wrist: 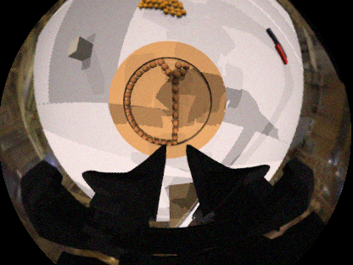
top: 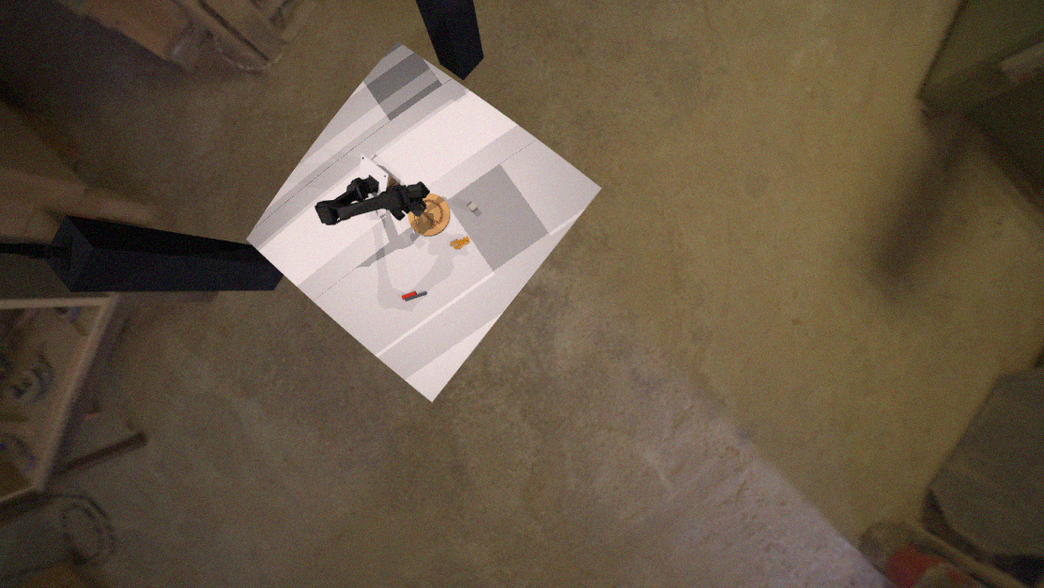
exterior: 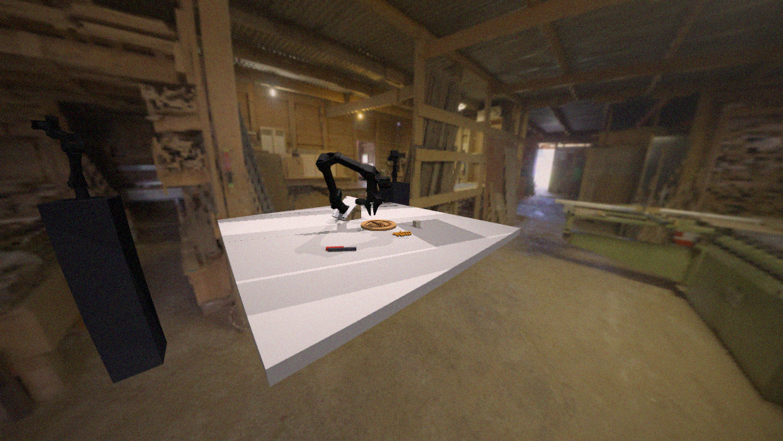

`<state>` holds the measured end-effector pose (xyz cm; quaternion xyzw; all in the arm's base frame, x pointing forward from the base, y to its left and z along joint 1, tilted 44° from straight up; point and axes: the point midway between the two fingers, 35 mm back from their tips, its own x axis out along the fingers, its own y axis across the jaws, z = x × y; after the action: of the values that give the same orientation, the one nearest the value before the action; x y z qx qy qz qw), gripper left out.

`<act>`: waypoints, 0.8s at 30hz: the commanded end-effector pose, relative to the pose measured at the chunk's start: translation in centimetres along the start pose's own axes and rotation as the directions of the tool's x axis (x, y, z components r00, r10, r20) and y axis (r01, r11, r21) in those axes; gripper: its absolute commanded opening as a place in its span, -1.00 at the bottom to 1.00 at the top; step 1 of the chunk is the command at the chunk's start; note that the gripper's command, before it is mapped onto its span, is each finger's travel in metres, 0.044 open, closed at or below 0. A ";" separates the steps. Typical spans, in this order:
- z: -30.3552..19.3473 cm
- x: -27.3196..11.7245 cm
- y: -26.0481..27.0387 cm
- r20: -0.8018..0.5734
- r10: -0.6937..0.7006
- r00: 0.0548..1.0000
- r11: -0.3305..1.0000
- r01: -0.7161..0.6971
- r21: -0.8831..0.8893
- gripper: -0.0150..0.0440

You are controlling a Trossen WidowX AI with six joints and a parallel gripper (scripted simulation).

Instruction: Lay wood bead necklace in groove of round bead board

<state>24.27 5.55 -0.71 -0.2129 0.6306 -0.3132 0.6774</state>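
Desk [top: 437,343] [exterior: 306,318] [wrist: 59,144], white. Round bead board [top: 441,224] [exterior: 392,225] [wrist: 119,102], wrist view's centre. Hand [top: 421,212] [exterior: 372,214] [wrist: 176,148], lower centre there, part-spread, gripping nothing. Wood bead necklace [top: 441,212] [exterior: 377,223] [wrist: 175,106], on board beyond fingertips, strand crossing mid-board; at risk of dragging seated left-hand beads out, if pulled too far.

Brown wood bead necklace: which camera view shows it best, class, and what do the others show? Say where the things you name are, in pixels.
The wrist view: it shows the brown wood bead necklace [top: 441,209] [exterior: 377,223] [wrist: 175,106] bead by bead, one strand cutting straight across the groove's circle. The top and exterior views show only a small, dark tracing.
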 end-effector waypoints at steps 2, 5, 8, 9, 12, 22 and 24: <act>-0.1 1.3 0.0 -0.006 0.000 1.000 1.000 0.000 -0.007 -0.08; 0.0 0.7 0.1 -0.002 0.007 1.000 1.000 -0.007 -0.002 -0.08; 0.0 0.9 0.1 -0.003 0.007 1.000 1.000 -0.007 -0.002 -0.08; 0.0 1.0 0.1 -0.003 0.006 1.000 1.000 -0.006 -0.003 -0.08; 0.0 1.5 0.1 -0.003 0.005 1.000 1.000 -0.005 -0.003 -0.08; 0.0 3.1 0.0 -0.004 0.001 1.000 1.000 -0.001 -0.006 -0.08; -0.1 3.4 0.0 -0.005 0.000 1.000 1.000 0.000 -0.006 -0.08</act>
<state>24.28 3.62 -2.92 -0.2109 0.6337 -0.3104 0.6764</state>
